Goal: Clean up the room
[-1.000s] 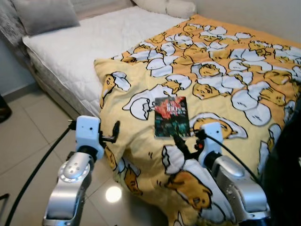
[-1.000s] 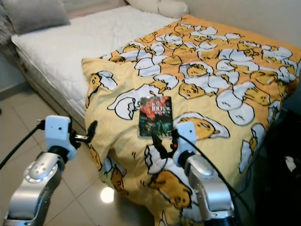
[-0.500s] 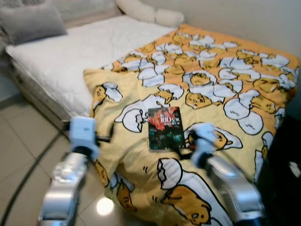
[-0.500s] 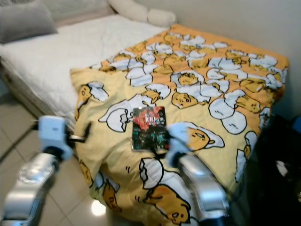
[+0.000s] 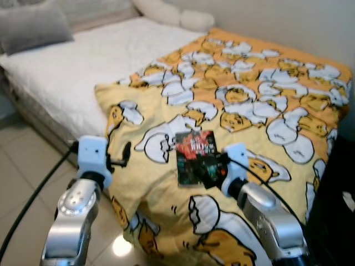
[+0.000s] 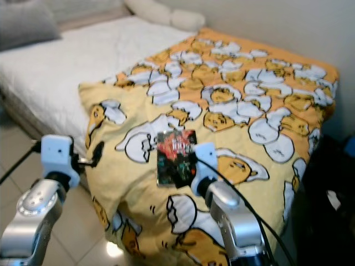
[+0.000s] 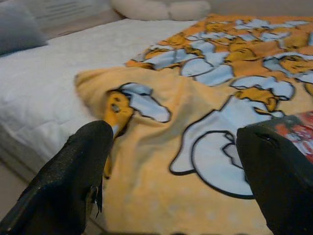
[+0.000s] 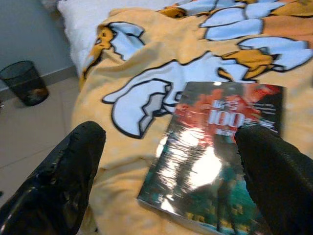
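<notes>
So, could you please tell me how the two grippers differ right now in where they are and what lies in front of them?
The right gripper is over the book on the yellow blanket, its fingers spread either side of the cover. The left gripper is near the blanket's folded edge, with bare blanket between its fingers and the book's corner off to one side. The right is further onto the bed; the left is by its side. Both are open and hold nothing.

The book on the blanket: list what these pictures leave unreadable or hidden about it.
- Book: glare washes out the middle of its cover in the right wrist view; only "100" reads.
- Its near corner: hidden behind one finger of the right gripper.
- Left eye view: cover text too small and blurred.
- Left wrist view: the edge cuts it off.
- Its back: face down on the blanket.
</notes>
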Robot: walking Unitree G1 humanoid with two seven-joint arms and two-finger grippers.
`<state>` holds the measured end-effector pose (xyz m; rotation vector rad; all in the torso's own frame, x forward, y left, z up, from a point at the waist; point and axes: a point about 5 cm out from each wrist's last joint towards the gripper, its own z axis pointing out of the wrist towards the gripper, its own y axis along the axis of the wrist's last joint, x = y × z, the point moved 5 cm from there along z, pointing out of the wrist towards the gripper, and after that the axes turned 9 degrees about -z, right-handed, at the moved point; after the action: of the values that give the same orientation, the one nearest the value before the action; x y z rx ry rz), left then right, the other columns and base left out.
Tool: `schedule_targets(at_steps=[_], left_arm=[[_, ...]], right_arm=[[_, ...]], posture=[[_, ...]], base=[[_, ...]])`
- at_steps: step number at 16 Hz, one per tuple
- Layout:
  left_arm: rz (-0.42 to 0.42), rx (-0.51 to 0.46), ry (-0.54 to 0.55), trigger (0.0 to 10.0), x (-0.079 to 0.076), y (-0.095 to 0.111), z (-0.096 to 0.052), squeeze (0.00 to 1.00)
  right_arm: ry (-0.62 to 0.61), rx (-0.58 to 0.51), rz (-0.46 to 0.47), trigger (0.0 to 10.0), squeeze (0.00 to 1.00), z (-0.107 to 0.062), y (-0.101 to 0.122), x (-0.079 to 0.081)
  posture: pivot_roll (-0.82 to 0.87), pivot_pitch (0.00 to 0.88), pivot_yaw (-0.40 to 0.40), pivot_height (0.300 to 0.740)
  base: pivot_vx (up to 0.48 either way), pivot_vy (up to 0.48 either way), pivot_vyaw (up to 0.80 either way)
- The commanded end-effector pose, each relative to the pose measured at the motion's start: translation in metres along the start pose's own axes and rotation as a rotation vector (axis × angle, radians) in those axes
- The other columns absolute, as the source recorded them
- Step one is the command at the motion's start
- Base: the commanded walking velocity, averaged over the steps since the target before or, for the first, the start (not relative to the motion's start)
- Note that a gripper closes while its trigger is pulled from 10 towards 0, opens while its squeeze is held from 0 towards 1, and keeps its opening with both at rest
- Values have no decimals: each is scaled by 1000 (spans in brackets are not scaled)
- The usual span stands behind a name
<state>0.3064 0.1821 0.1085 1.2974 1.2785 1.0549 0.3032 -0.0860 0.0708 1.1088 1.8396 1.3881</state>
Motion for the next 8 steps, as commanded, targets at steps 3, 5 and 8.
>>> schedule_targets(at_steps=[3, 5, 8], left_arm=[[-4, -5, -29, 10000, -10, 2, 2, 490], [31, 178, -320, 10000, -35, -24, -5, 451], [47, 268, -450, 10000, -47, -37, -12, 451]], right_arm=[[-41, 2, -8, 10000, 0, -5, 0, -12], [-167, 70, 173, 10000, 1000, 33, -14, -56], [-205, 85, 254, 10000, 1000, 47, -14, -67]], posture=[[-51, 0, -3, 740], [-29, 0, 26, 740], [-34, 0, 27, 740]], base=[[300, 0, 0], [0, 0, 0], [0, 0, 0]])
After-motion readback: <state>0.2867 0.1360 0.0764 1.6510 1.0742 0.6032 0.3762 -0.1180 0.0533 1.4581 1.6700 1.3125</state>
